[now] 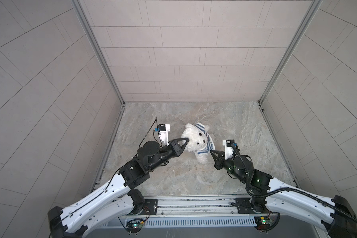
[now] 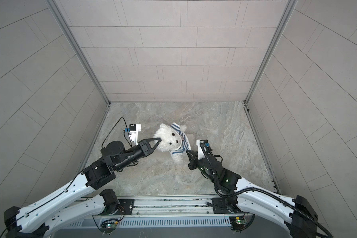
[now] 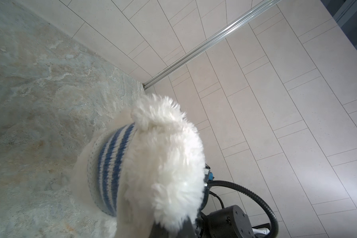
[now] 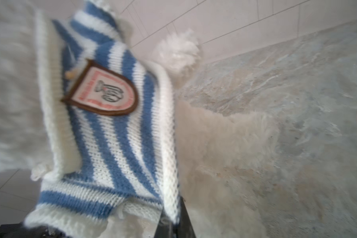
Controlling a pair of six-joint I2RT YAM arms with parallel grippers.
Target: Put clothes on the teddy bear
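Plush-dressing scene, read left to right. Left claw (image 1: 186, 142), pressed together, pinches fur at the side of the teddy bear's (image 1: 196, 137) head. The bear is upright over the middle of the worktop (image 1: 173, 177), between the arms. Striped shirt (image 1: 210, 142), badge (image 4: 105, 92) outward, hangs down the bear's side nearer the right arm. Right claw (image 1: 211, 152), closed, nips the shirt's hem. The bear is probably light, soft and yielding. Its fur may slip, so grip an ear or limb and pull the knit by its ribbed edge.
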